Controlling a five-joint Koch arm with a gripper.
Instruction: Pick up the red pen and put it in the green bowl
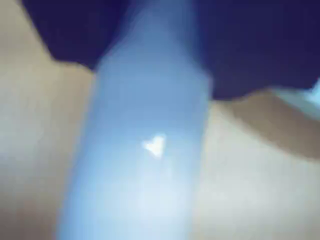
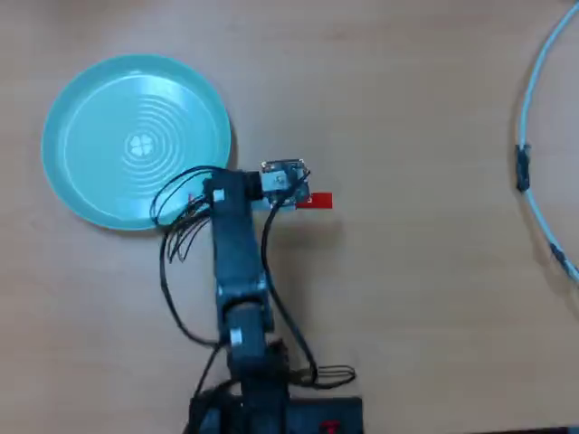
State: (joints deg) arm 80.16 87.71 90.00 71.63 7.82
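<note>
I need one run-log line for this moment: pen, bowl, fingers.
pen: red pen held in gripper beside bowl, under arm head | bowl: green bowl empty | fingers: closed on pen | phase: holding pen

The counter [image 2: 425, 298] looks like pale wood or wood-look laminate, with a fine grain and a smooth, matt finish. The green bowl [image 2: 81, 194], at ten o'clock in the overhead view, appears to be plastic, smooth with a soft sheen and moulded concentric ridges. The arm [image 2: 237, 262] is dark, matt plastic, with thin black rubbery cables [image 2: 172, 298] looping beside it. The red pen [image 2: 317, 201] shows a matt red cap; in the blurred wrist view its barrel [image 1: 145, 165] looks smooth and slightly glossy.
</note>
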